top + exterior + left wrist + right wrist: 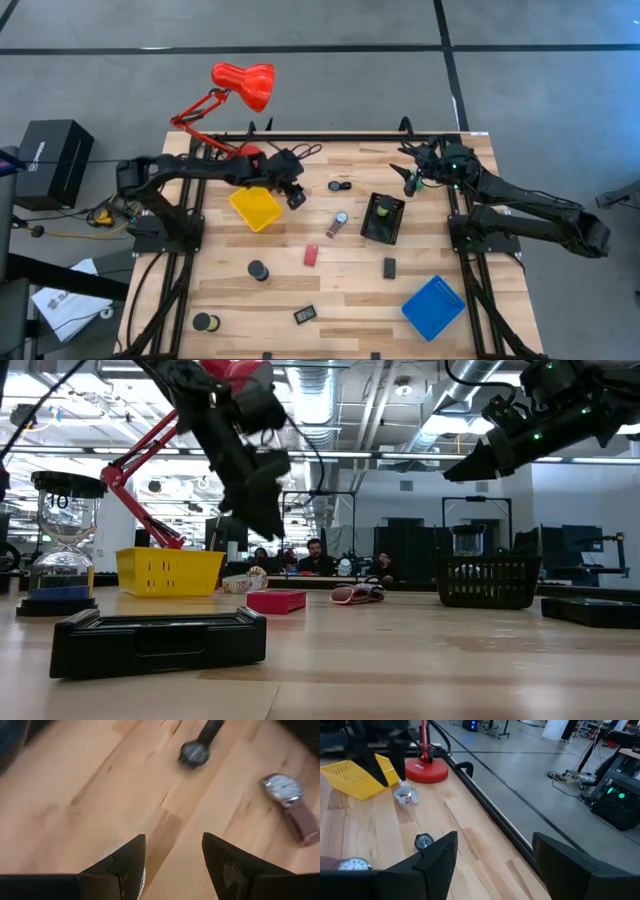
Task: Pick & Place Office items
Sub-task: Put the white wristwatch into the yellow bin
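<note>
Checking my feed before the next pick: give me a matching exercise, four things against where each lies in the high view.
Things:
1. yellow tray
2. blue tray
3. red block
4. black basket

Places:
A. toward the lower right of the view
B. right beside the left tool
C. on bare wood in the middle
D. just below the right tool

Pairs: 1-B; 2-A; 3-C; 4-D

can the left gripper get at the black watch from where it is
Probably yes. The left gripper hangs open above the table beside the yellow tray, and the black watch lies just ahead on bare wood with nothing between them.
</note>
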